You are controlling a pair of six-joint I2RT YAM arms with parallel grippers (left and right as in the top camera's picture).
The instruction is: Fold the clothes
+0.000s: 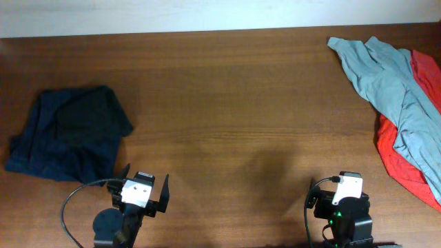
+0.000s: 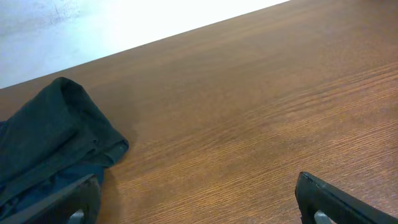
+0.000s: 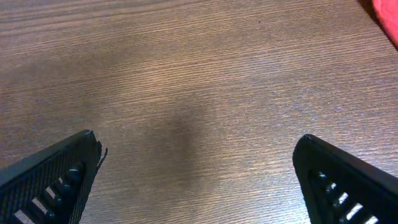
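A dark heap lies at the table's left, where black clothes (image 1: 86, 117) rest bunched on top of a navy-blue garment (image 1: 31, 158). No logo shows on them. In the left wrist view the black fabric (image 2: 59, 127) fills the left side, with blue cloth (image 2: 37, 186) under it. My left gripper (image 1: 144, 177) stands open near the front edge, just right of the heap and clear of it. Bare wood shows between its fingers (image 2: 198, 190). My right gripper (image 1: 343, 184) is open at the front right, over bare wood (image 3: 198, 140).
A light grey-blue shirt (image 1: 389, 83) lies crumpled over a red garment (image 1: 403, 155) at the table's right edge. A corner of the red garment (image 3: 388, 15) shows in the right wrist view. A pale wall (image 1: 207, 14) runs behind the wooden table (image 1: 234, 103).
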